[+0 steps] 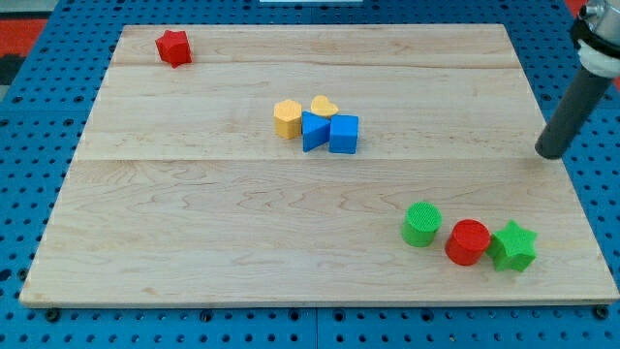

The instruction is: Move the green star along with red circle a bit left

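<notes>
Hovering at the view's right edge, my tip down on the wooden board, well apart from every block; no jaws to open or close here, only a bare rod holding nothing and touching nothing. Green star near the view's bottom right corner, touching the red circle on its left flank; green circle just beside the red one, further to the view's left, perhaps touching, hard to tell. Mid-board cluster: yellow hexagon, yellow heart, blue triangle and blue cube packed together, well clear of the job. Red star alone at the view's top left. Judged step: approach, push not yet begun, star and red circle apparently untouched. Next move calls for bringing the tip down the view's right side to a spot just right of the star, level with its middle, then a short straight shove toward the view's left so star drives circle ahead of it. Likely snag: green circle in the path, probably carried along too; off-centre contact could let the star slip past the red circle. Little room between star and board edge for lining up.
</notes>
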